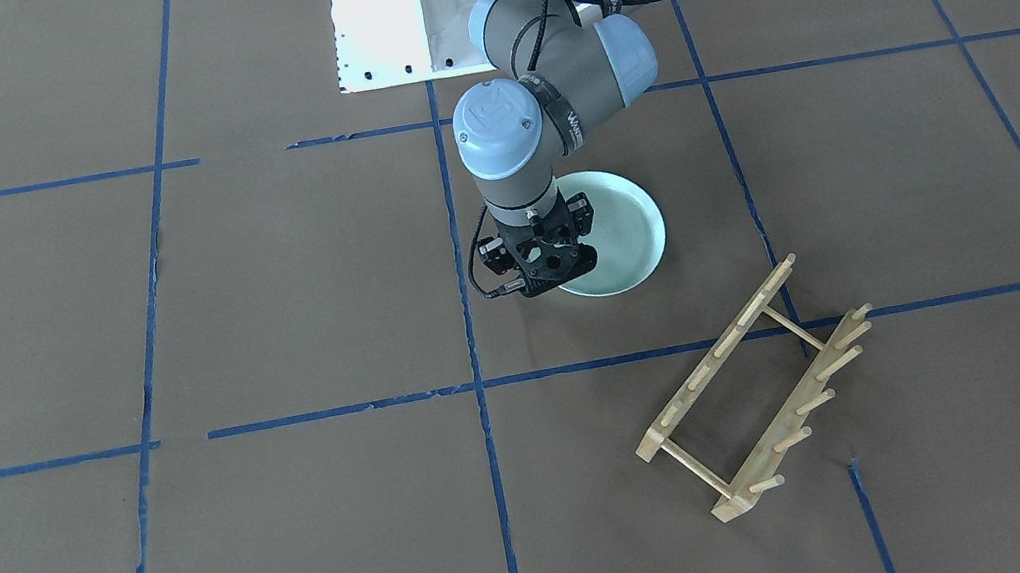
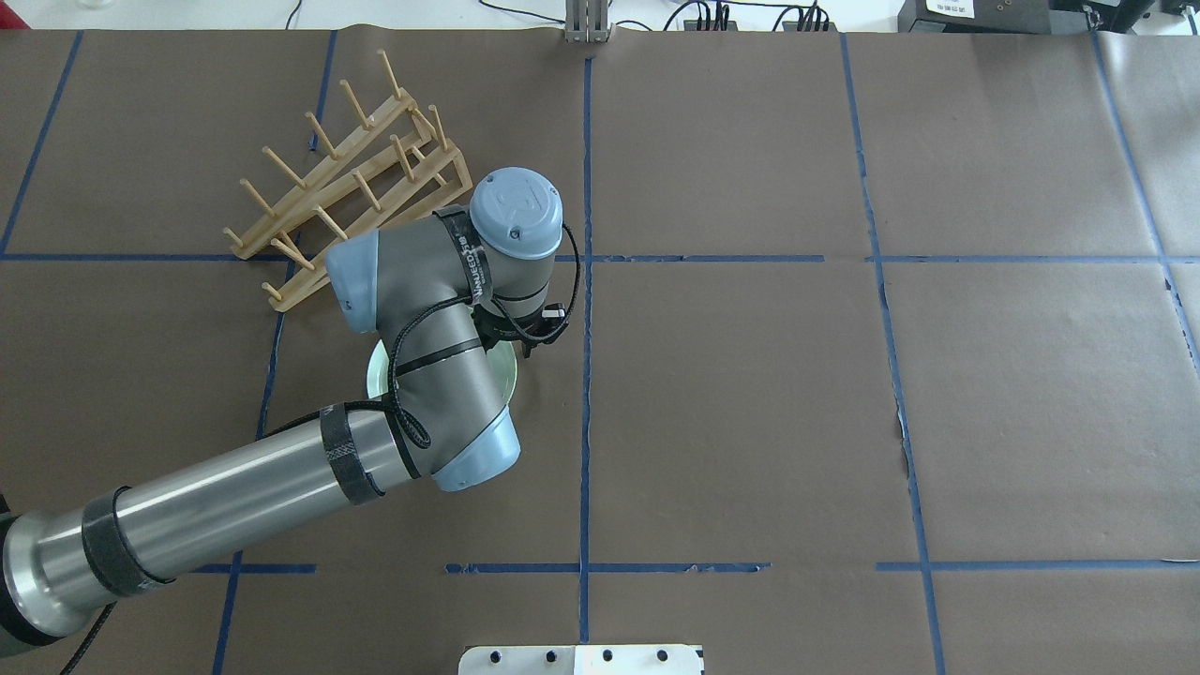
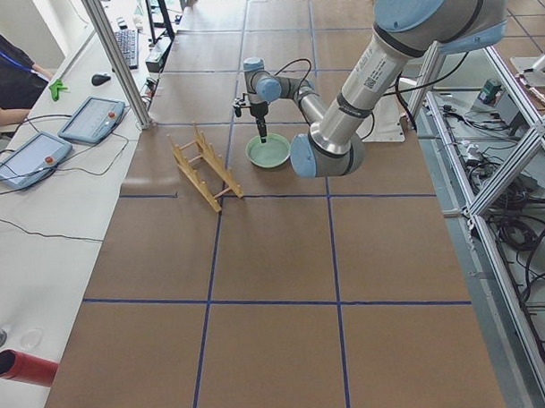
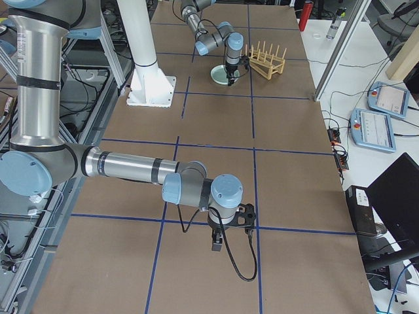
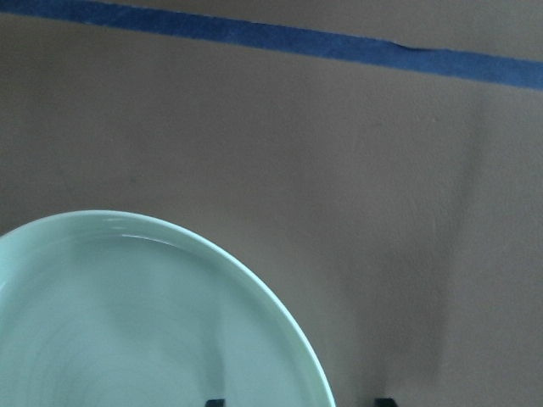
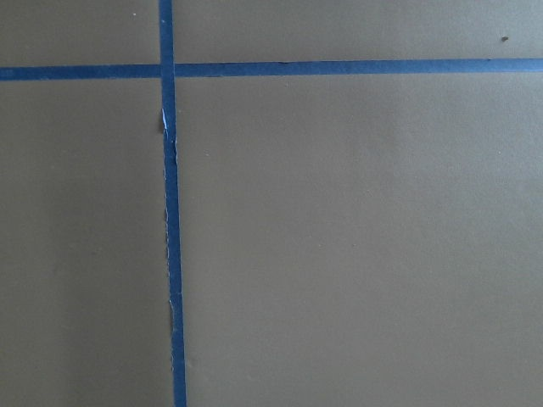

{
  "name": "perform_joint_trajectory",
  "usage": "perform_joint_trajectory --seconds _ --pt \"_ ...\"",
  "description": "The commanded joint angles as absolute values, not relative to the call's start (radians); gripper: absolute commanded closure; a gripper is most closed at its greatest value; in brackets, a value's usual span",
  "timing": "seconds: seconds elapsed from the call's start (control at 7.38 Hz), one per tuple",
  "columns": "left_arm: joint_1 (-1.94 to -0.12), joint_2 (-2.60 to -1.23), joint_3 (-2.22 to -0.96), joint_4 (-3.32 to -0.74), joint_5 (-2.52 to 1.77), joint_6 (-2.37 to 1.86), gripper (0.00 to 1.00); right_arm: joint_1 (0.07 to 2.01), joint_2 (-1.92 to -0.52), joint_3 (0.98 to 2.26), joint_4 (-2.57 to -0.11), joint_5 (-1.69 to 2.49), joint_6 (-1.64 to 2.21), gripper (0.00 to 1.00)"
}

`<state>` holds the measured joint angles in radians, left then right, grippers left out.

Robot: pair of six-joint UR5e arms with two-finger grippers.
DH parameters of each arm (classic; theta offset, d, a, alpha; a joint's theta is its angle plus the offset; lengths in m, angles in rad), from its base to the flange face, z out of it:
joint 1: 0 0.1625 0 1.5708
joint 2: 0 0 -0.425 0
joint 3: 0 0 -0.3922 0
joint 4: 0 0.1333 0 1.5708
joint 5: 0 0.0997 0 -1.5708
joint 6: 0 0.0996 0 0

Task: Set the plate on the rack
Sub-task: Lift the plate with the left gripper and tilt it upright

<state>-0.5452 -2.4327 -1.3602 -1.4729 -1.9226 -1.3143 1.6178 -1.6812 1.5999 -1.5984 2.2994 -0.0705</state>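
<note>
Right gripper (image 4: pixel 230 226): shows only in the side view, over bare table (image 4: pixel 216 124), well apart from both task things. I cannot tell how far open it is.
Left gripper (image 1: pixel 540 272): points straight down at the plate's edge. The jaws stand apart and hold nothing. Both fingertips (image 5: pixel 215 402) peek in at the bottom of the wrist view.
Plate (image 1: pixel 628 228): lies flat on the table, partly under the left gripper. Its rim (image 5: pixel 280 301) runs between the two fingertips, and its bulk lies to the gripper's left and a little toward the robot.
Rack (image 1: pixel 756 388): stands upright with no plate in it, apart from the plate. It is beyond the left gripper, away from the robot and to its left, with its rails running slantwise to the tape lines.
Key relation: the plate is round, so no axis matters there. The grip depends on the rim sitting between the jaws.
Nearer arm: the left, by far.
Step, as I judge it: closing on the rim is under way, and the lift has not yet begun.
</note>
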Motion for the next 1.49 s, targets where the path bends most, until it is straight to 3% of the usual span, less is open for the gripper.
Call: perform_joint_trajectory --seconds 0.0,0.41,0.81,1.35 --pt "-0.551 -2.439 -1.365 -1.476 -1.946 -1.366 1.00 1.617 -1.681 1.600 -1.598 2.299 -0.071 0.00" --pt "-0.557 -2.439 -1.387 -1.497 -1.948 -1.438 1.00 1.617 -1.681 1.600 -1.598 2.299 -0.071 0.00" --pt "-0.670 -2.441 -1.584 -1.560 -2.092 -1.494 1.00 1.618 -1.681 1.600 -1.598 2.299 -0.071 0.00" --pt "-0.853 -2.431 -1.614 -2.163 -2.151 -1.785 1.00 1.617 -1.681 1.600 -1.598 2.299 -0.071 0.00"
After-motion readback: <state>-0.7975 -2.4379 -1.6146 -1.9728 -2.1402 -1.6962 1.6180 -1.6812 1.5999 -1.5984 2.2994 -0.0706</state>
